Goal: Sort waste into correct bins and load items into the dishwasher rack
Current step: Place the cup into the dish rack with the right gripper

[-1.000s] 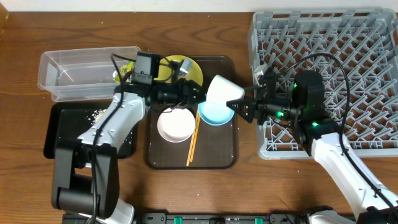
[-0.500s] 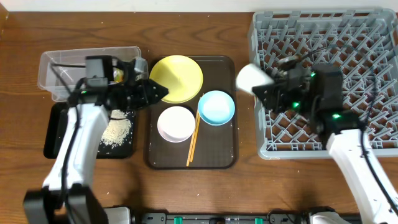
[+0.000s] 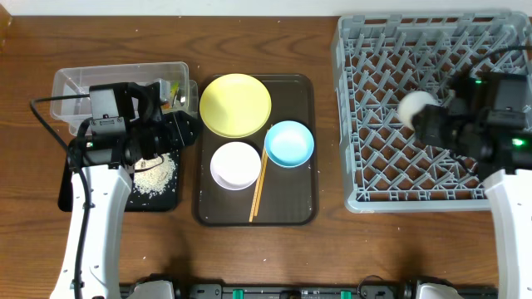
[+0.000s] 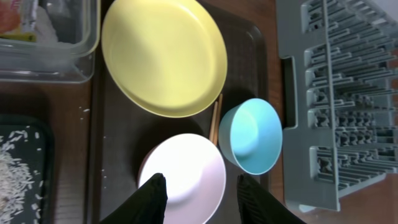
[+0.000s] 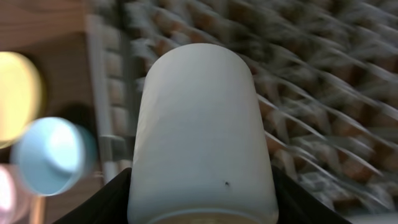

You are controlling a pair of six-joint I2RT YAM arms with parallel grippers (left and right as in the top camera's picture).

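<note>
Waste, sorted as far as the views show: rice crumbs (image 3: 156, 174) lie in the black tray (image 3: 71, 187) at 9 o'clock on the counter (image 3: 332, 249). The snack wrapper (image 4: 15, 15) sits in the clear tub (image 3: 83, 83) at 10 o'clock.

Dishware, not yet loaded: yellow plate (image 3: 235, 104), white bowl (image 3: 235, 164), blue bowl (image 3: 289, 143) and chopsticks (image 3: 258, 189). All rest on the brown serving tray (image 3: 299, 212) at centre, with the chopsticks between the two bowls.

Dishwasher rack (image 3: 391, 191), 3 o'clock: nothing seated in it.

Cup (image 5: 199, 124): carried above the rack's 10 o'clock portion, not set down.

Progress, as a judgement: waste done, one of five items in transit, four left.

Right hand (image 3: 428, 115): closed on the cup, fingers around the outside of its body.

Left hand (image 4: 200, 180): partly open and empty. It hovers by the serving tray's 9 o'clock edge and touches nothing.
</note>
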